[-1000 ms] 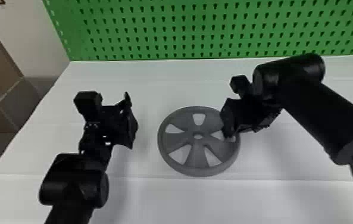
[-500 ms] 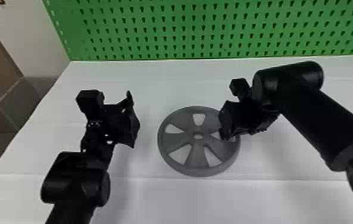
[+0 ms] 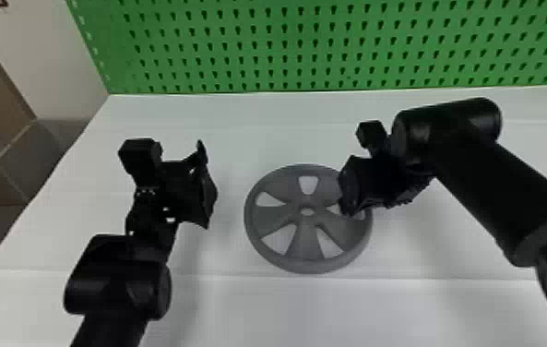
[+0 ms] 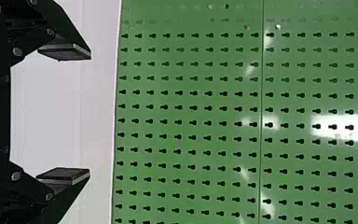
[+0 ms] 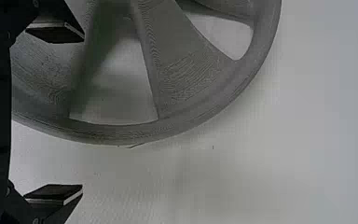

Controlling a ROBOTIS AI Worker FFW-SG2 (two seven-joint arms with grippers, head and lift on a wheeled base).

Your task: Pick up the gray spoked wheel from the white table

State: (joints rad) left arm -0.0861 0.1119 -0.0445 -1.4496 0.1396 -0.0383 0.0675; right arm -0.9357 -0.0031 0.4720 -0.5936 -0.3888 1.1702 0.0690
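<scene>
With both pairs of jaws parted and empty, we judge the spoked wheel (image 3: 305,242) rigid, light, best pinched across its rim (image 5: 121,135).

Looks like a lab or workshop, hard to say which. Has a green pegboard (image 3: 292,51) with rows of keyhole slots standing upright behind a white worktop (image 3: 249,314), and a robot's black left arm (image 3: 115,277) and right arm (image 3: 512,194) over it.
</scene>
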